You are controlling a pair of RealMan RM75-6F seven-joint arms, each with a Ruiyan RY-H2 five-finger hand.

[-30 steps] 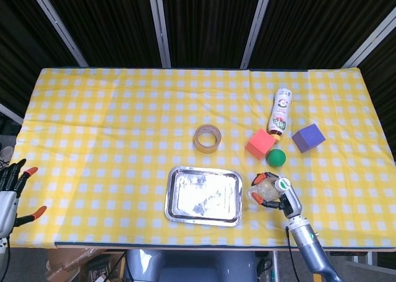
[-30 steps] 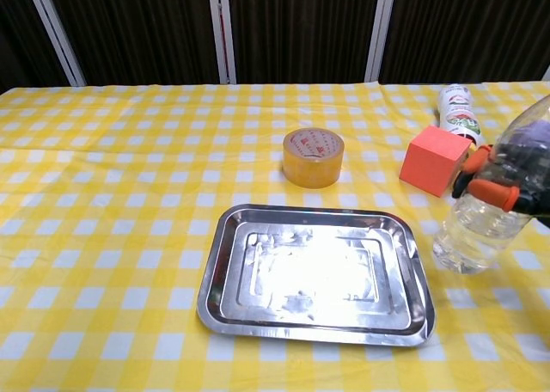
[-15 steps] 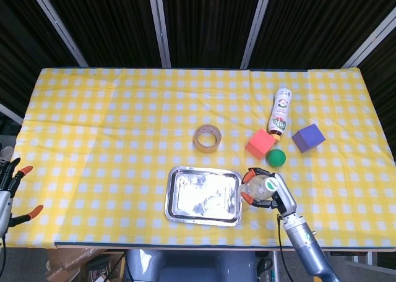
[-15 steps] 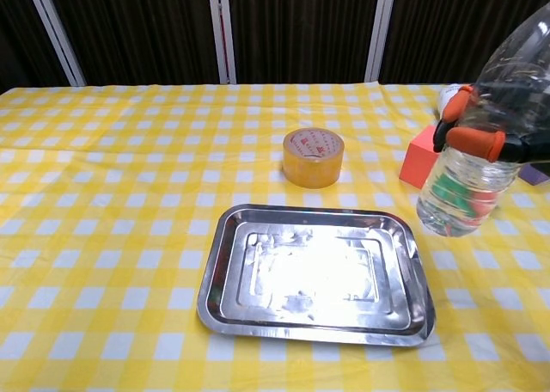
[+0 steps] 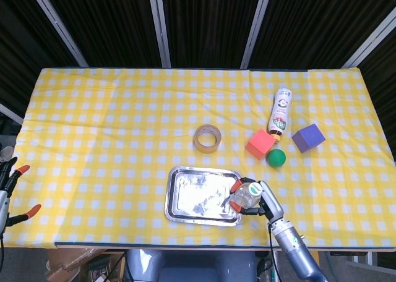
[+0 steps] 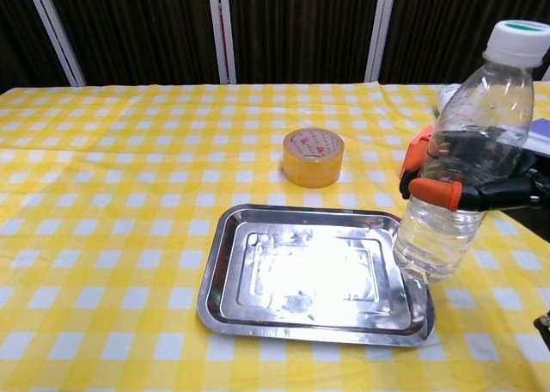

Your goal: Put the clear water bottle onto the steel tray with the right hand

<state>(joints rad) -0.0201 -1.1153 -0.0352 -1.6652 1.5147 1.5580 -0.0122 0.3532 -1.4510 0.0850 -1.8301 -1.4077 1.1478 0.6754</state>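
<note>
over the right edge of the steel tray [image 6: 225, 276], the right hand [image 6: 481, 188] grips the clear water bottle [image 6: 460, 151] mid-body, lifted and tilted; part-full, smooth plastic, likely slippery, so a waist hold suits; left hand [image 5: 11, 192] spread, idle

You have one clear water bottle [image 6: 461, 156], one steel tray [image 5: 203, 195], one tape roll [image 5: 208, 139], two cubes [image 5: 260, 143] [image 5: 308, 138], one green ball [image 5: 276, 158], and one spray can [image 5: 281, 111].

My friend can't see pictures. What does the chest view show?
The right hand holds a clear bottle upright, lifted over the right edge of a steel tray. Behind sit a tape roll and a red block on a yellow checked cloth.
</note>
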